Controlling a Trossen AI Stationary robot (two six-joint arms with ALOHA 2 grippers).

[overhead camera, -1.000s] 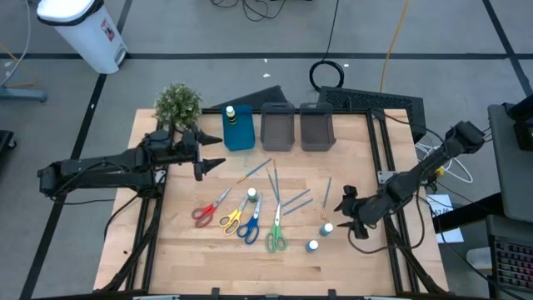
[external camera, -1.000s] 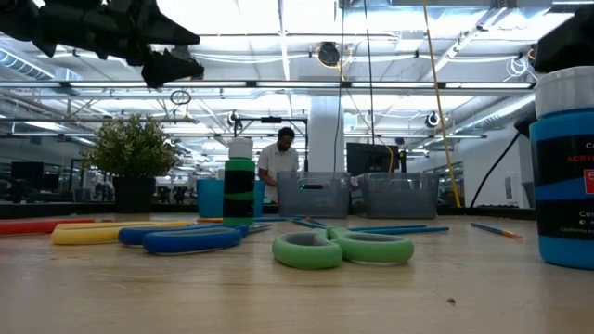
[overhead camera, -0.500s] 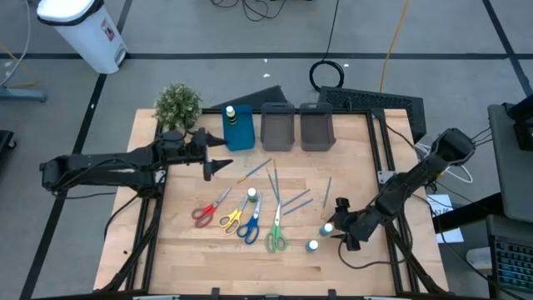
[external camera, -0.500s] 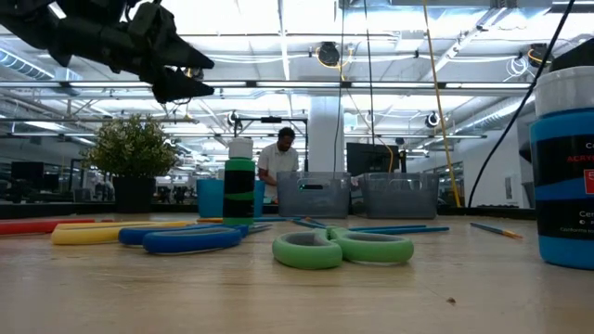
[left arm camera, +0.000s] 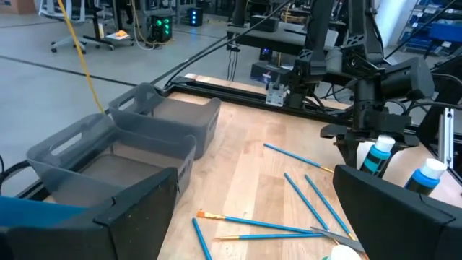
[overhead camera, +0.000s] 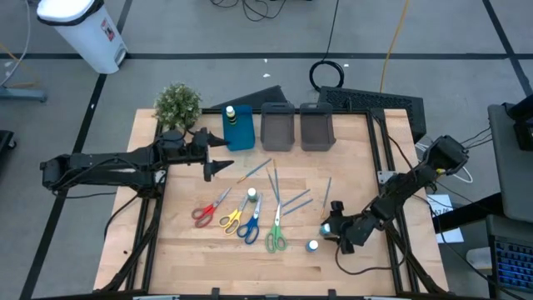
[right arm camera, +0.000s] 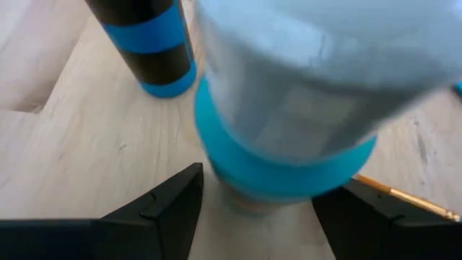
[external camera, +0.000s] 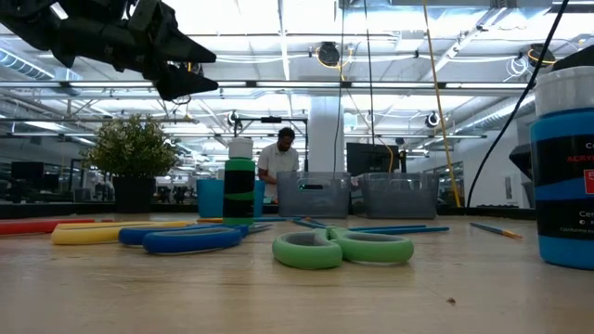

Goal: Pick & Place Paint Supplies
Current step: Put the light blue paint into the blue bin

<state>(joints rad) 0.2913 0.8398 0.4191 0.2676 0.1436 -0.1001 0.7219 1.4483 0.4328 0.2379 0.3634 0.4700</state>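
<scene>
The small round bottle with a white cap and a blue band (overhead camera: pixel 327 227) stands on the wooden table (overhead camera: pixel 191 250), near the green-handled scissors (overhead camera: pixel 276 240). The right gripper (overhead camera: pixel 336 232) has come down and closer since a moment ago; its open fingers now sit on both sides of this bottle, not squeezing it yet. A second blue-banded bottle (overhead camera: pixel 313 247) stands just beside it. The left gripper (overhead camera: pixel 218 163) stays open, up in the air, farther off by the blue bin (overhead camera: pixel 238 133).

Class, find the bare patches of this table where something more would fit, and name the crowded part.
Bare wood lies below the scissors along the table front edge, and left of them under the left gripper. Crowded: the centre brushes and bottles beside the right gripper.
</scene>
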